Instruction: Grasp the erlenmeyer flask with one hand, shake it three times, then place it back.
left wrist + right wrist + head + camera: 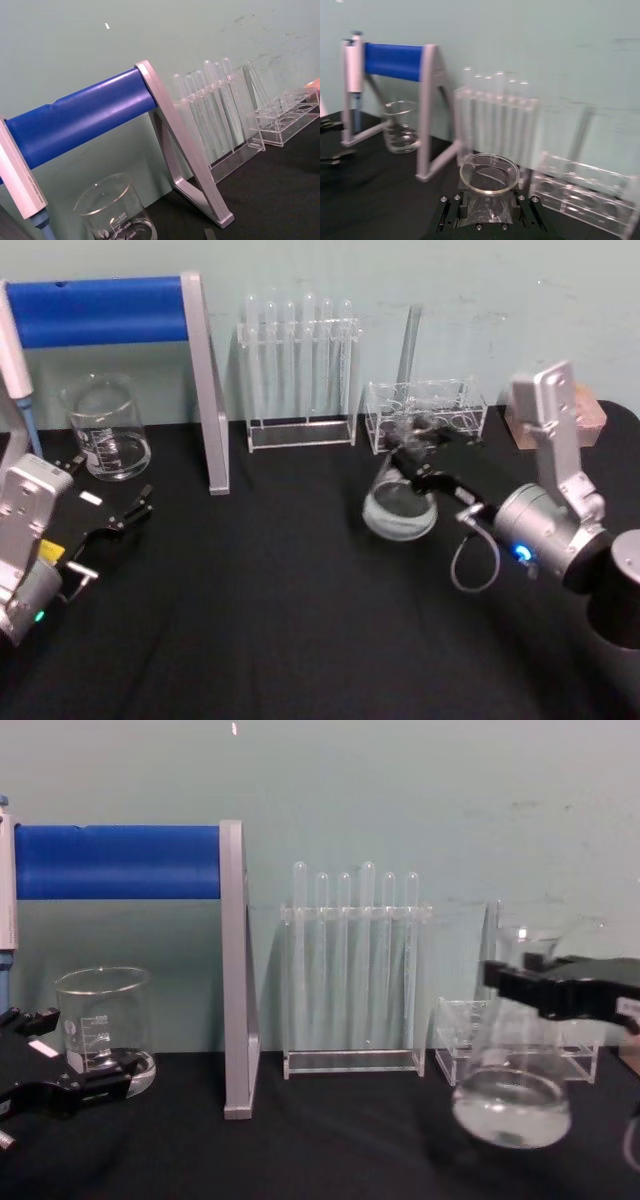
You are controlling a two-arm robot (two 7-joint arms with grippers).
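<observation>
Right claw (405,462) clamped on neck of the erlenmeyer flask (400,508), fingers either side just under the flared rim. Flask sits right of centre over the black counter (280,620), a little clear liquid in its base; can't tell if base touches counter. Low clear rack (425,415) just behind it, test tube rack (298,370) further left. Left claw (108,490) spread apart, holding nothing, low at the counter's left edge near the beaker (107,430).
</observation>
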